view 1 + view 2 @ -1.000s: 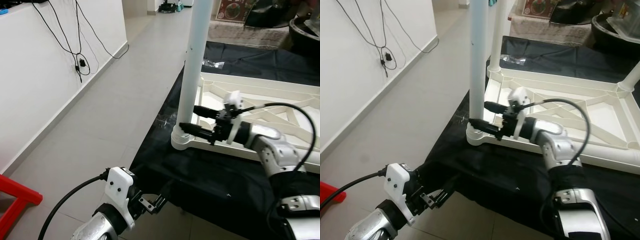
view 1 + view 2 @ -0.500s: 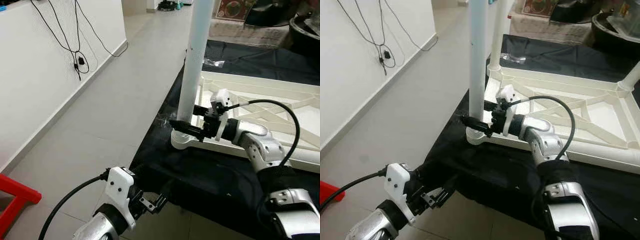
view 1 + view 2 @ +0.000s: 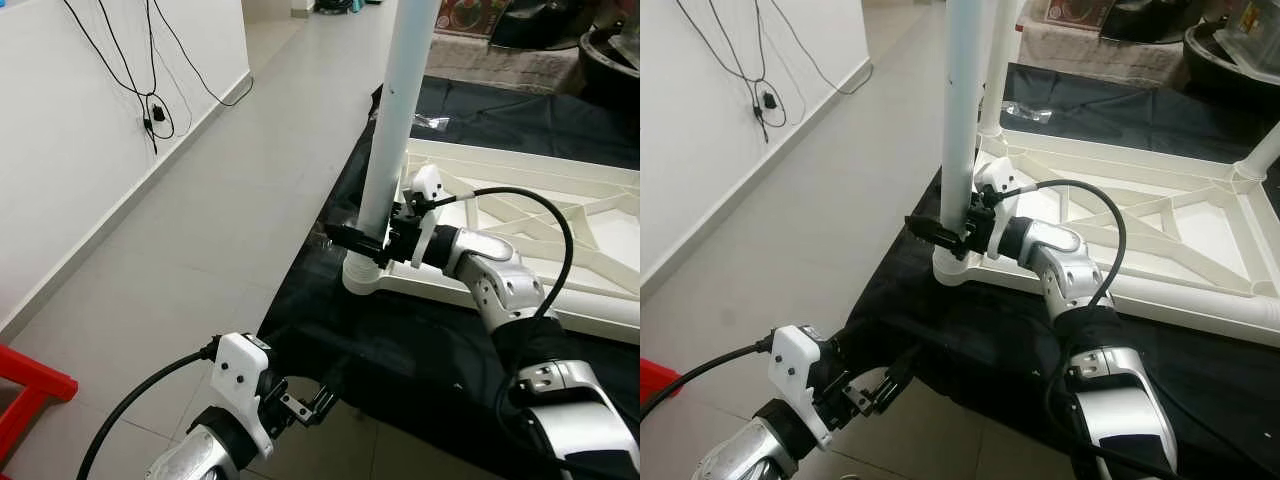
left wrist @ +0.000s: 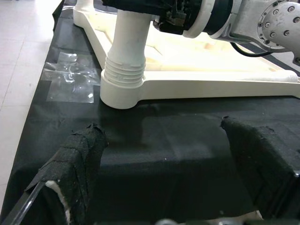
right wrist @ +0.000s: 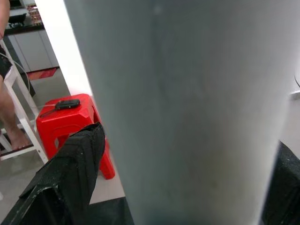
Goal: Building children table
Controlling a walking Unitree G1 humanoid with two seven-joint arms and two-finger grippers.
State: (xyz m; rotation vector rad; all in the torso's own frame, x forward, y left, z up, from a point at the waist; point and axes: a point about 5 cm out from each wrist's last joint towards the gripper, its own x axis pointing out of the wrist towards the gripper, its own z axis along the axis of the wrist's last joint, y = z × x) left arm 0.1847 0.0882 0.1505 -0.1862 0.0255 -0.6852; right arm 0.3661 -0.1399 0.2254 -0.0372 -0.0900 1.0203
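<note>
The white table frame (image 3: 1160,215) lies upside down on a black cloth (image 3: 420,350), with a white leg (image 3: 395,140) standing in its near corner socket, so at least this leg looks fitted. The right gripper (image 3: 365,240) has its fingers spread around the leg's base, perhaps to screw it tight. The left gripper (image 4: 173,154) hangs open and empty near the cloth's edge.

Right gripper (image 3: 362,240): arm extended, fingers spread astride the table leg (image 3: 397,140) near its base. Left gripper (image 3: 305,408): low, fingers parted, short of the leg.
</note>
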